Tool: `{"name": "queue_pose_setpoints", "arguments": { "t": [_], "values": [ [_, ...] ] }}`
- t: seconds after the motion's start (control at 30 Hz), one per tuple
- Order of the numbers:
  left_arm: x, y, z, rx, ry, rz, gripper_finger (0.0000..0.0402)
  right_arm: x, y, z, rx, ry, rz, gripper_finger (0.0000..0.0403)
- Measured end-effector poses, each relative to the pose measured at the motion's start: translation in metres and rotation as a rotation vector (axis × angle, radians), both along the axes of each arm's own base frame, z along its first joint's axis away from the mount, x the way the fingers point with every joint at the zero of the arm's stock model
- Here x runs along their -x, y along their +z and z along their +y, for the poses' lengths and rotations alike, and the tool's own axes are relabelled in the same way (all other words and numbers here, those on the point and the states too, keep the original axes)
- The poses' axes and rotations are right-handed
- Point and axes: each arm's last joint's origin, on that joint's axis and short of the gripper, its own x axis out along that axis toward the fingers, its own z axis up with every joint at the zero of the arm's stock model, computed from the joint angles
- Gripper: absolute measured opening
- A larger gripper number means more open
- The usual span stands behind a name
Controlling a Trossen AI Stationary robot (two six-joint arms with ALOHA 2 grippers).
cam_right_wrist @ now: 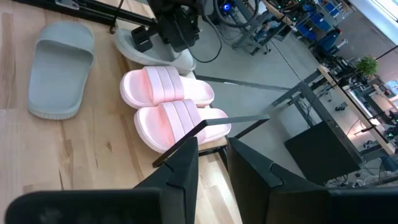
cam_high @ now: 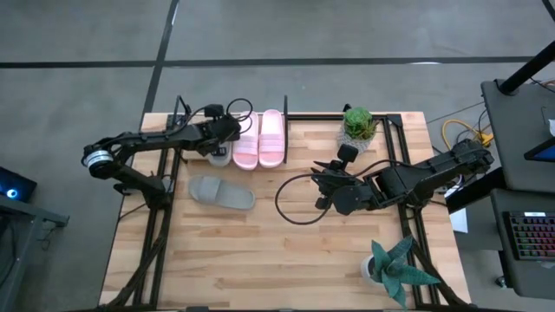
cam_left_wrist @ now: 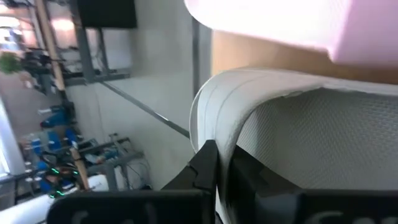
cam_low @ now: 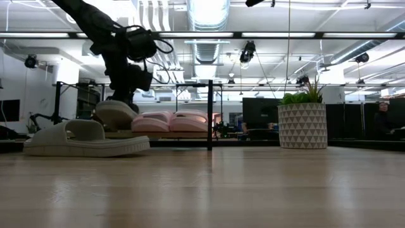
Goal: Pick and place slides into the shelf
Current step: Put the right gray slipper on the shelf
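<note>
The left arm is stretched across the shelf [cam_high: 182, 139], its left gripper [cam_high: 218, 147] clamped on a grey-green slide [cam_high: 218, 159] beside two pink slides [cam_high: 260, 139]. Another grey-green slide [cam_high: 221, 192] lies on the table. The right gripper [cam_high: 323, 184] is held mid-table, slightly parted, empty.

Two pale pink slides [cam_high: 260, 139] lie side by side, touching, on the light-wood shelf [cam_high: 291, 139] at the table's far edge, soles down. Just beside them, toward the shelf's left end, a grey-green slide [cam_high: 218, 156] is pinched by its strap in the left gripper [cam_high: 217, 146]. The second grey-green slide [cam_high: 221, 191] rests flat on the tabletop, just in front of the shelf's left half
</note>
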Motion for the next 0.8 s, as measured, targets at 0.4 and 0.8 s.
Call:
{"name": "queue_pose_setpoints", "arguments": {
  "t": [0.4,0.8],
  "values": [
    [-0.004,-0.003,0.0,-0.056,-0.064,0.014,0.0,0.0,-0.001,0.0,0.001,0.0,0.002,0.0077],
    [-0.001,-0.024,-0.002,-0.112,-0.109,-0.003,0.0001,0.0,-0.002,0.0,0.006,0.003,0.01,0.0068]
  ]
}}
